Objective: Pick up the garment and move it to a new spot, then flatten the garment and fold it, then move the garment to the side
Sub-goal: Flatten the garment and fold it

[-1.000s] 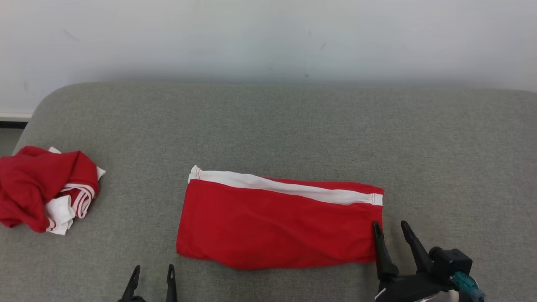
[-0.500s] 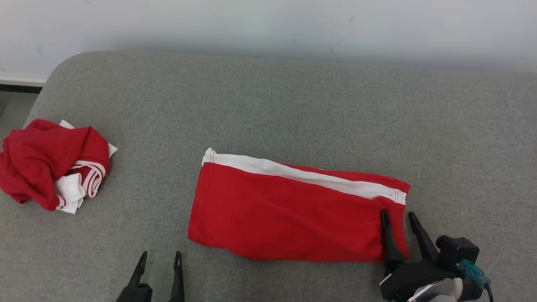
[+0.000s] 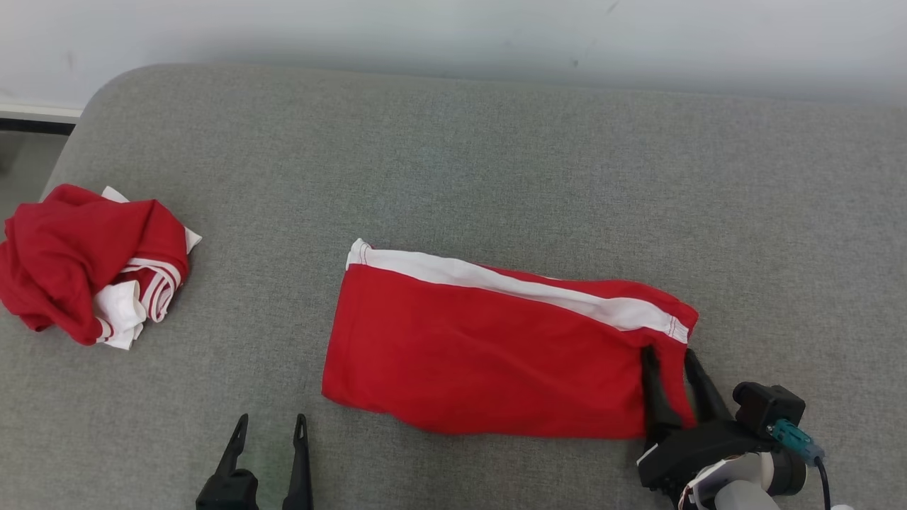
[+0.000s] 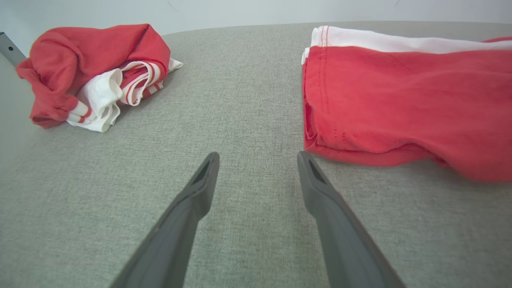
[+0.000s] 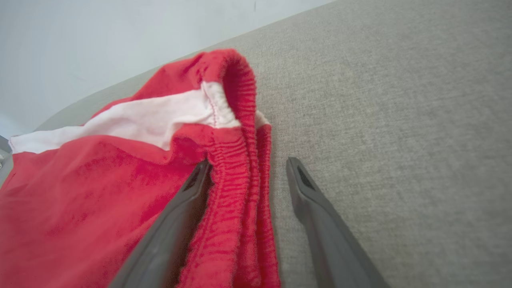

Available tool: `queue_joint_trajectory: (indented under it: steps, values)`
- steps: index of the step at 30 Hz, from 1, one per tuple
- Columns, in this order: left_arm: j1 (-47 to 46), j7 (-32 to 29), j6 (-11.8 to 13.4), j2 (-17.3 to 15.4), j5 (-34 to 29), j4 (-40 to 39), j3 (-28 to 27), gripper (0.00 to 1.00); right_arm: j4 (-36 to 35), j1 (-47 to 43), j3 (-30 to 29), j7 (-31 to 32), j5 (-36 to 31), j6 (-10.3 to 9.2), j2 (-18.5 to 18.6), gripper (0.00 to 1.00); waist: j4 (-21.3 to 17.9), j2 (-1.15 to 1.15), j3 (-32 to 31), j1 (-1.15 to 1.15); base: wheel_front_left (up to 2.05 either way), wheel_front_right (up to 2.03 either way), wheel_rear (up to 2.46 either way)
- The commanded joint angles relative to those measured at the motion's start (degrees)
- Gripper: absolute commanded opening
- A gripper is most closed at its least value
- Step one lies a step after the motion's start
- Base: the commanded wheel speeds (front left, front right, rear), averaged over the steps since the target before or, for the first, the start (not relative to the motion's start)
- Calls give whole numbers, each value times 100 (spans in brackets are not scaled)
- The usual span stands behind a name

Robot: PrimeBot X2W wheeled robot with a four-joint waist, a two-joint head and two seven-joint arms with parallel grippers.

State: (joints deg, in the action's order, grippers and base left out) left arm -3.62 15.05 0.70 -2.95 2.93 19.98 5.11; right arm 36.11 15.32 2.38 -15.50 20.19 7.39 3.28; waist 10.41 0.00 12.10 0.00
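Red garment (image 3: 496, 354) flat, long axis left-right, waistband (image 5: 240, 188) probably rightward.

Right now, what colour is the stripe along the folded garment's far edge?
White, on the red folded garment; the stripe shows best in the head view.

Head view high, facing down; wrist views low, close; garment (image 3: 496, 354) shared.

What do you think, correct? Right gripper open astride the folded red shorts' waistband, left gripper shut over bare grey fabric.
Wrong on one point: the left gripper is open, per the left wrist view. It hovers over bare grey fabric; the right gripper stands open astride the folded red shorts' waistband.
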Motion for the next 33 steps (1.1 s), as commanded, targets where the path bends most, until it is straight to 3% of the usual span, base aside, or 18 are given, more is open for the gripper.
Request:
queue_joint_trajectory:
  steps: [1,15,26,33]
  values:
    - [-15,19,30,10,-11,15,-19,100,142,-96,81,67,89,16,-67,0,-13,0,-10,0,0,0,0]
    - [134,19,5,11,-48,87,-118,100,-13,-188,-56,40,604,10,184,0,-225,0,-233,0,0,0,0]
    - [358,19,-80,8,-144,76,-199,100,80,-314,-400,37,703,10,654,0,-578,0,-735,0,0,0,0]
    - [398,19,-101,8,-141,69,-173,100,-156,-186,152,38,1167,11,672,0,-706,0,-827,0,0,0,0]
